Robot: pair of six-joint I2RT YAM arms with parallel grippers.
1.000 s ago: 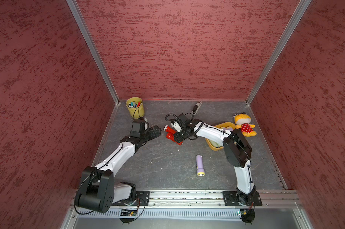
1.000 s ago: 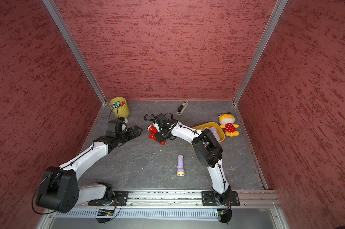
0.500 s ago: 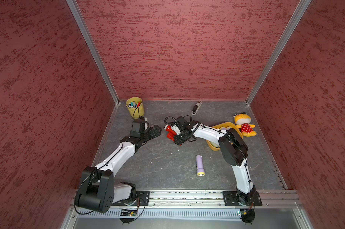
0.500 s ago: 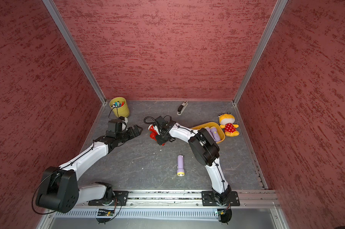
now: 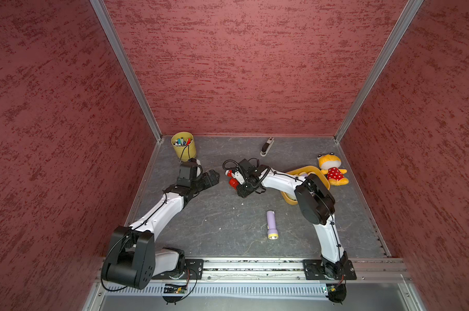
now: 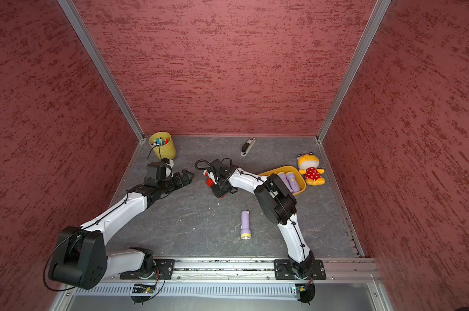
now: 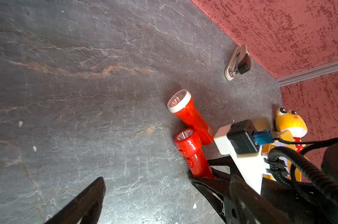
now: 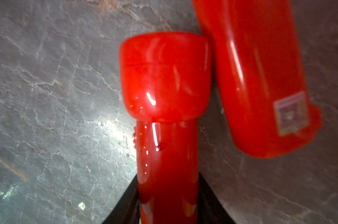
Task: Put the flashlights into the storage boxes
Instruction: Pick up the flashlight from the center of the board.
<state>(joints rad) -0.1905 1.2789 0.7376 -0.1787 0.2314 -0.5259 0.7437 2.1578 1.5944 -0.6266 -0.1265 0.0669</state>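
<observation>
**Grasp stage**

The orange tray (image 6: 302, 185) is holding lilac flashlights (image 6: 292, 181). The left gripper (image 6: 188, 176) is hanging wide open, empty. The right gripper (image 8: 167, 203) is pinching the handle of the red-headed flashlight (image 8: 164, 77), which is touching the white-headed red flashlight (image 7: 189, 114). A lone lilac flashlight (image 5: 271, 223) is lying well apart.

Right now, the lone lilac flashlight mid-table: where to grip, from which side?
Grip the lilac flashlight on its narrow barrel, behind the wider head, coming straight down and closing across its width. It lies flat on the table, nothing beside it, so both long sides are free.
</observation>
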